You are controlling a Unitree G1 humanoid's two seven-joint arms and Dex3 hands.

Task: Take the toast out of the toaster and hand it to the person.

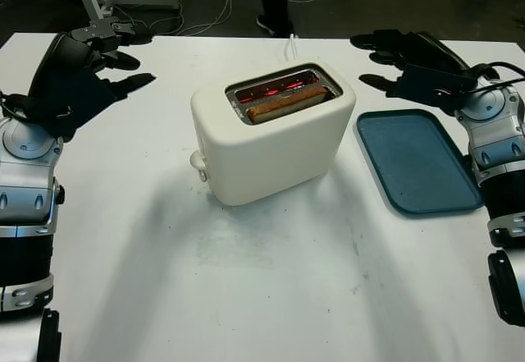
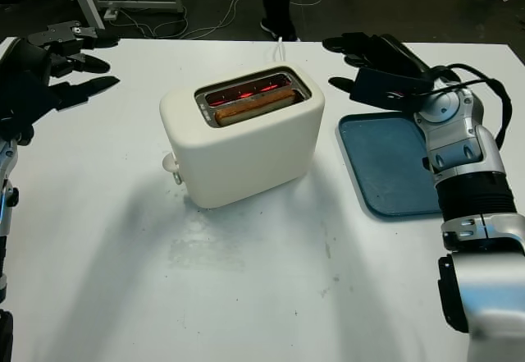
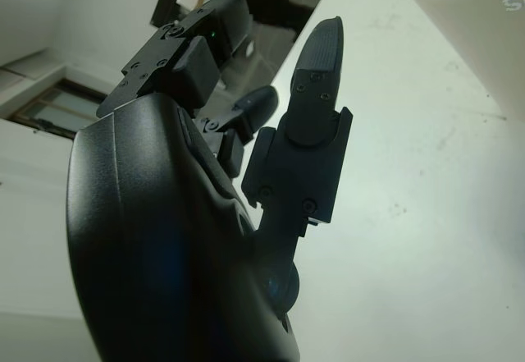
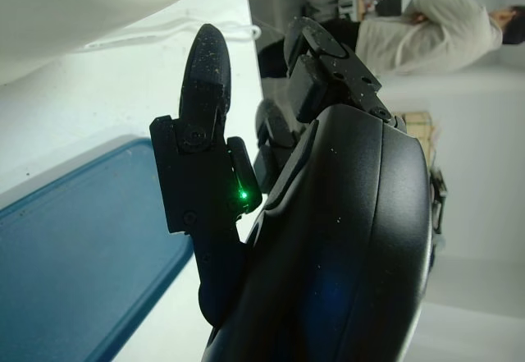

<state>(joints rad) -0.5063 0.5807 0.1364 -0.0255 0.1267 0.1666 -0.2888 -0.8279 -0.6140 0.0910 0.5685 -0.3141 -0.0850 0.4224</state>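
Both my hands hover open over the white surface (image 1: pixel 246 296): left hand (image 1: pixel 78 75) and right hand (image 1: pixel 418 71) flank the toaster (image 1: pixel 271 136), toast (image 1: pixel 285 103) still slotted inside. Right wrist view: blue tray (image 4: pixel 74 255) beneath my fingers (image 4: pixel 205 75), holding nothing.

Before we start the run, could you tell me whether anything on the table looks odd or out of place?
The toaster glows red inside its slots with the toast down, and it sits askew to the table edge.
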